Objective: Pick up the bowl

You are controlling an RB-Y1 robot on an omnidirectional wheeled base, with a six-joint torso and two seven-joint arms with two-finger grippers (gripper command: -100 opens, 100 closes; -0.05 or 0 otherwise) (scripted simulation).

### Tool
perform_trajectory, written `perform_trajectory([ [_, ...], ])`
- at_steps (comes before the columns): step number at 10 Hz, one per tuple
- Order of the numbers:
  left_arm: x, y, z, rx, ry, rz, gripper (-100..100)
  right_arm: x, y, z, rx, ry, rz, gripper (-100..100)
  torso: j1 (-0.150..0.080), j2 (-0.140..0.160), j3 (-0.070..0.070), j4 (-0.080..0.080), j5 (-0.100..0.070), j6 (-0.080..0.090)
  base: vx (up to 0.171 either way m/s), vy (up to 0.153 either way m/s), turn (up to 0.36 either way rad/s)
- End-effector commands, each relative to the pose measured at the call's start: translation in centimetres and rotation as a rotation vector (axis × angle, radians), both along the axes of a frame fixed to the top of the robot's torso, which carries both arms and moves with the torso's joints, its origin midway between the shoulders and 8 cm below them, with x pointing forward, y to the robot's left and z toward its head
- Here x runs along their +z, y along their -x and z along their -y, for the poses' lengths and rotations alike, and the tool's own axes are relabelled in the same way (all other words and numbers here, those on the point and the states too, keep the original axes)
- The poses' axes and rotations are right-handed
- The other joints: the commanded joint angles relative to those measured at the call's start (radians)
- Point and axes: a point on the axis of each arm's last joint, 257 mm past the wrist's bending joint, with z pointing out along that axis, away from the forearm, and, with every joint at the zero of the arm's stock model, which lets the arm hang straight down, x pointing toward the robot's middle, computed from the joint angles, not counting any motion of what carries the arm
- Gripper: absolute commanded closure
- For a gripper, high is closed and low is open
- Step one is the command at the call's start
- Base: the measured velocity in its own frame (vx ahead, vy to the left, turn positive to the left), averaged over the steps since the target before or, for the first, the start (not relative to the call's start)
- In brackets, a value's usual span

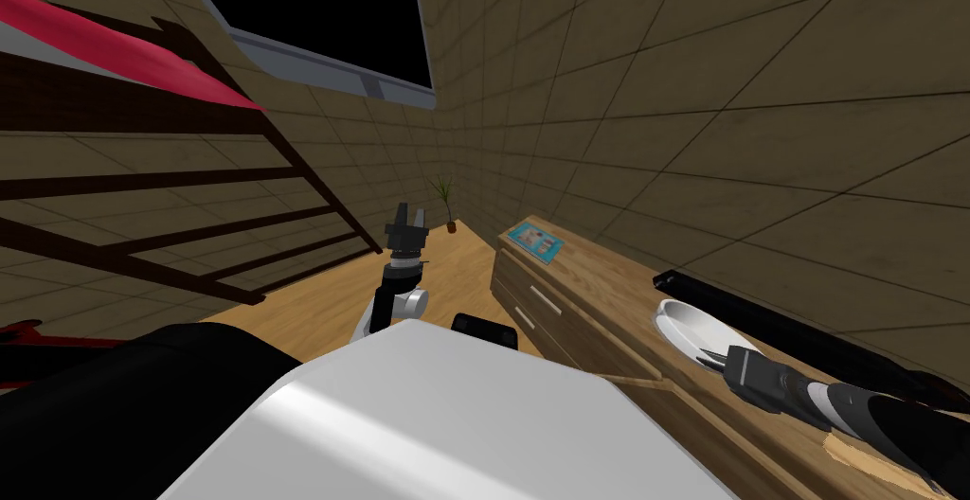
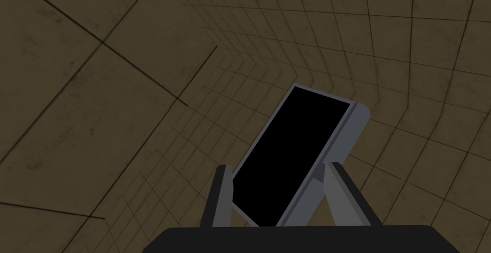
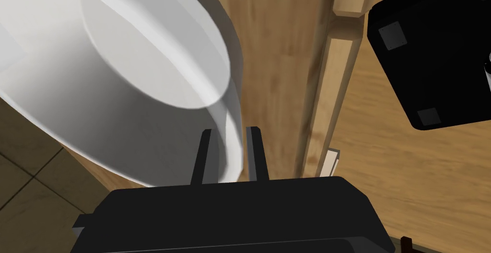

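Bowl (image 1: pixel 687 324) on dresser (image 1: pixel 606 281)

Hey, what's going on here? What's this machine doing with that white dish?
The robot is taking hold of a white bowl that sits on a wooden dresser. Its right gripper is open around the bowl's rim, with one thin finger inside the wall and one outside. The left gripper is raised off to the side, open and holding nothing.
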Motion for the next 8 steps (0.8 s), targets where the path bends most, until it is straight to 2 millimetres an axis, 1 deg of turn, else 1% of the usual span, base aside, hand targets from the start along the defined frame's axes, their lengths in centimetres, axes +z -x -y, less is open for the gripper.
perform_trajectory([
  [1,0.0,0.0,0.0,0.0,0.0,0.0,0,0.0,0.0,0.0,0.0,0.0,0.0,0,0.0,0.0,0.0,0.0,0.0,0.0,0.0,0.0,0.0],
  [2,0.0,0.0,0.0,0.0,0.0,0.0,0,0.4,-0.4,-0.2,0.006,0.002,0.002,100,0.0,0.0,0.0,0.0,0.0,0.0,-0.017,0.003,-0.056],
  [5,0.0,0.0,0.0,0.0,0.0,0.0,0,2.0,-2.3,-0.6,0.03,0.001,0.003,100,0.003,0.003,0.002,0.001,0.002,0.001,-0.037,0.01,-0.074],
  [7,0.0,0.0,0.0,0.0,0.0,0.0,0,1.8,-2.1,-0.5,0.028,0.002,0.003,100,0.004,0.004,0.003,0.002,0.003,0.001,-0.025,0.006,-0.019],
  [8,0.0,0.0,0.0,0.0,0.0,0.0,0,1.8,-2.2,-0.5,0.028,0.001,0.003,0,0.003,0.003,0.002,0.002,0.003,0.001,0.0,0.0,0.0],
])
